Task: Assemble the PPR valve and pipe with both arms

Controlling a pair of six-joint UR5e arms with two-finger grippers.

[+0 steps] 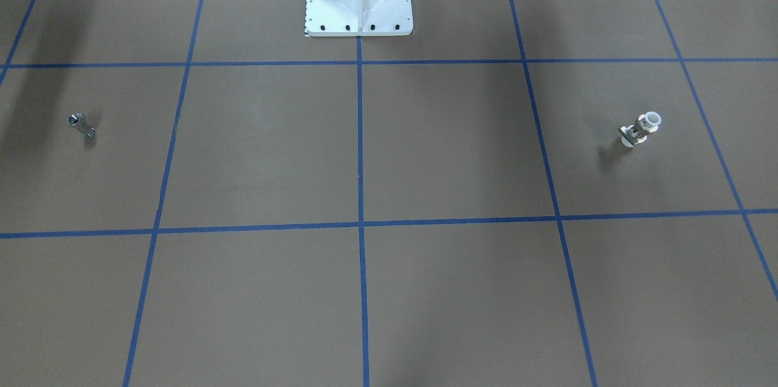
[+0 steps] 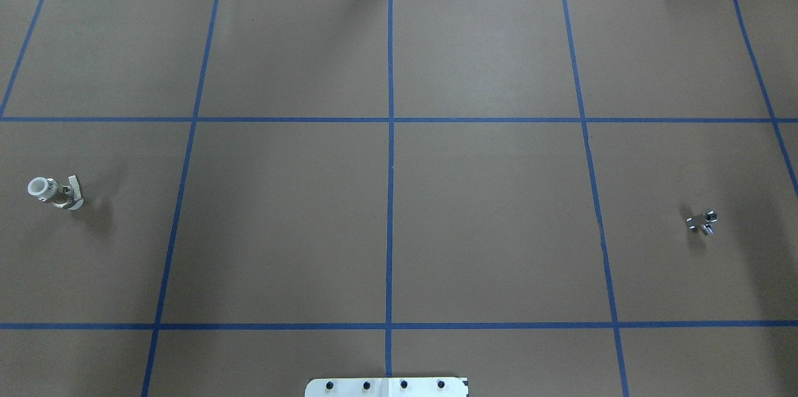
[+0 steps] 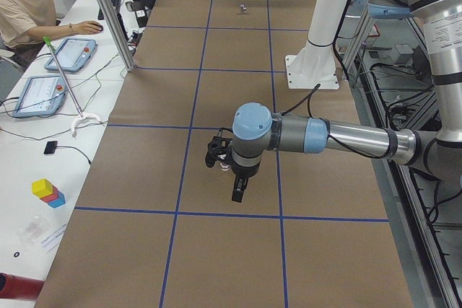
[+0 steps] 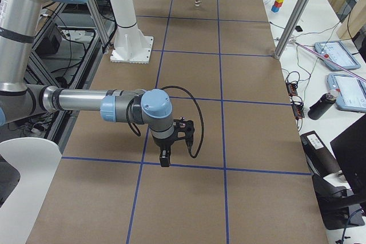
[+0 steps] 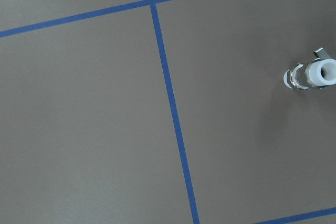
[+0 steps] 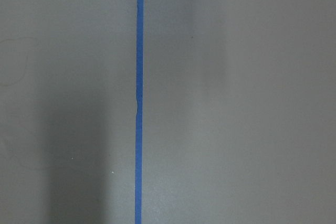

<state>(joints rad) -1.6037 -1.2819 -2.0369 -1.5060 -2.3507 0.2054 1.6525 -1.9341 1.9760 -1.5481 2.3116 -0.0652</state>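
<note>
Brown gridded table [image 1: 389, 290]: PPR valve [image 1: 639, 127] lies mid-right, pipe [image 1: 80, 125] far left. Both look light, rigid and slick; take the valve's white barrel. Whether left gripper [image 3: 237, 192] and right gripper [image 4: 164, 159] are open cannot be told.

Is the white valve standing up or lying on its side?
Upright. The PPR valve shows its round mouth facing up in the left wrist view, and stands as a short post in the exterior right view.
</note>
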